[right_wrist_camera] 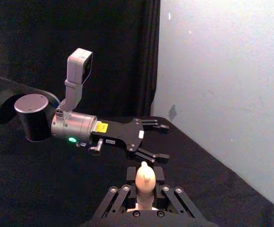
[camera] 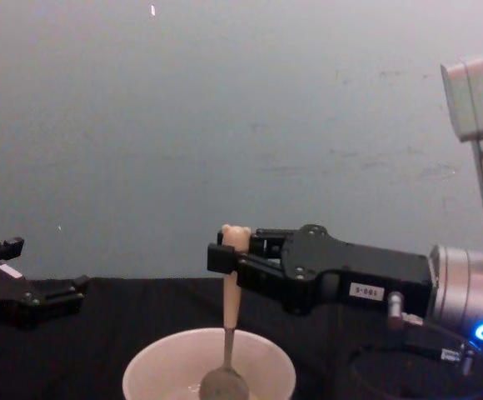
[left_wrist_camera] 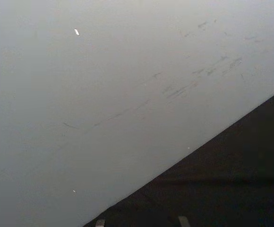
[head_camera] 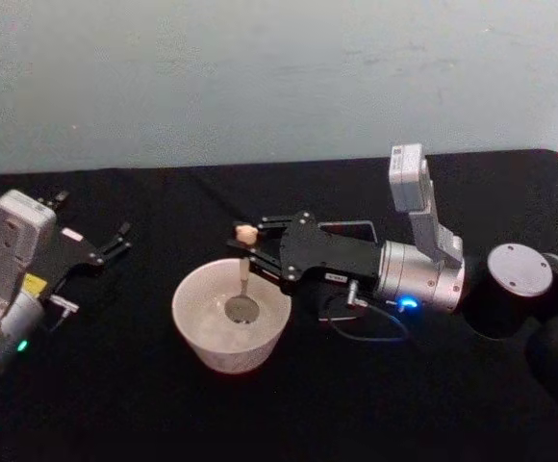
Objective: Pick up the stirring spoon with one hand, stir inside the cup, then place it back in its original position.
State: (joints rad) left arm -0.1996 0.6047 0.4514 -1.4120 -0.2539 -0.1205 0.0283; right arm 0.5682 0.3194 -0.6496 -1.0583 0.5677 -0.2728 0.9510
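While the stirring step is in hand, I judge from the spoon standing in the cup, the right gripper [head_camera: 250,244] sits at centre frame in the head view with its fingers closed on the upper handle of the stirring spoon [camera: 230,302], just below the tiny bear head. The spoon stands close to upright, and its metal bowl rests low inside the cream-white cup [head_camera: 229,358], near the middle of the floor.

To stir well, I would trace small circles about the cup's centre and keep the handle vertical. The spoon's bowl should stay off the wall, because this cup looks light and could slide or tip on the black surface [head_camera: 115,395]. The grip is high on a slim handle, so a sideways push at the tip may twist the spoon between the fingers. Slow, shallow motion suits it.

Containers: the cup holds the spoon's bowl, and I cannot tell whether any liquid is in it. The dark square holder [head_camera: 367,225] shows as a thin rim just behind the right gripper, its inside hidden.

The left gripper [right_wrist_camera: 163,141] is parked at the left edge of the head view, its fingers wide and holding nothing.
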